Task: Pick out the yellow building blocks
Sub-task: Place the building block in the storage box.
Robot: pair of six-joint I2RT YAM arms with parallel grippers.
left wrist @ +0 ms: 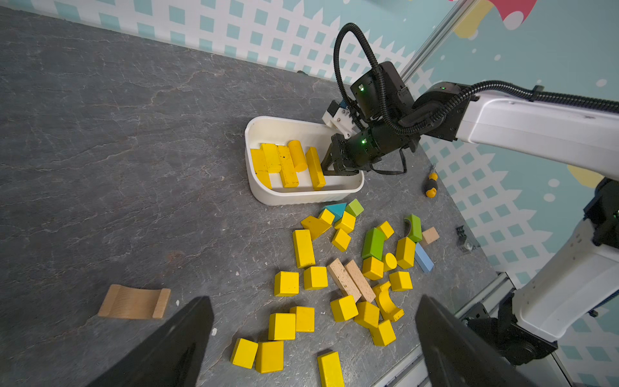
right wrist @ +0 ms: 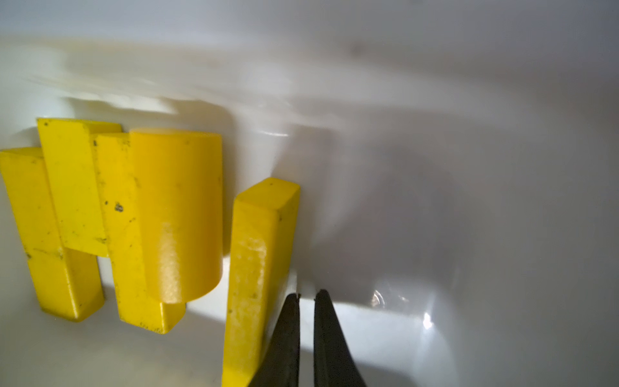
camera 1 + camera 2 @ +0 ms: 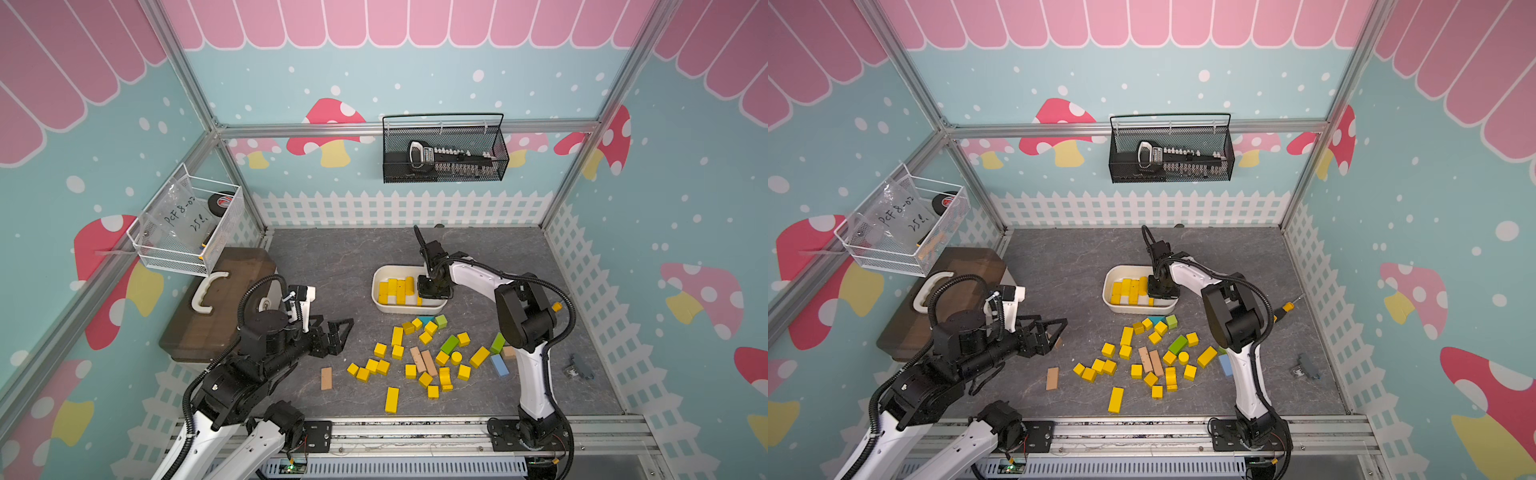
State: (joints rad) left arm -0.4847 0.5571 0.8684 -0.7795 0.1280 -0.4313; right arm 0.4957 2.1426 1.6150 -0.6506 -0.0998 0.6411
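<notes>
Many yellow building blocks (image 3: 392, 400) (image 3: 1116, 400) (image 1: 303, 248) lie scattered on the grey floor, mixed with other colours. Several more lie in a white tub (image 3: 376, 286) (image 3: 1106, 286) (image 1: 249, 147) behind the pile. My right gripper (image 3: 433, 293) (image 3: 1163, 291) (image 1: 330, 167) (image 2: 306, 295) reaches down into the tub's right end. It is shut with nothing between its fingers, right beside a yellow bar (image 2: 261, 251); a yellow cylinder (image 2: 177, 214) rests on other bars. My left gripper (image 3: 338, 338) (image 3: 1054, 332) (image 1: 313, 301) hovers open and empty at the left of the pile.
Tan bars (image 3: 424, 360), green blocks (image 3: 449, 344), a blue bar (image 3: 500, 365) and a teal piece (image 3: 424, 320) sit among the yellow ones. A tan piece (image 3: 326, 378) lies apart at the left. A dark case (image 3: 208, 307) stands far left; a screwdriver (image 3: 556, 306) and a grey clip (image 3: 577, 368) lie right.
</notes>
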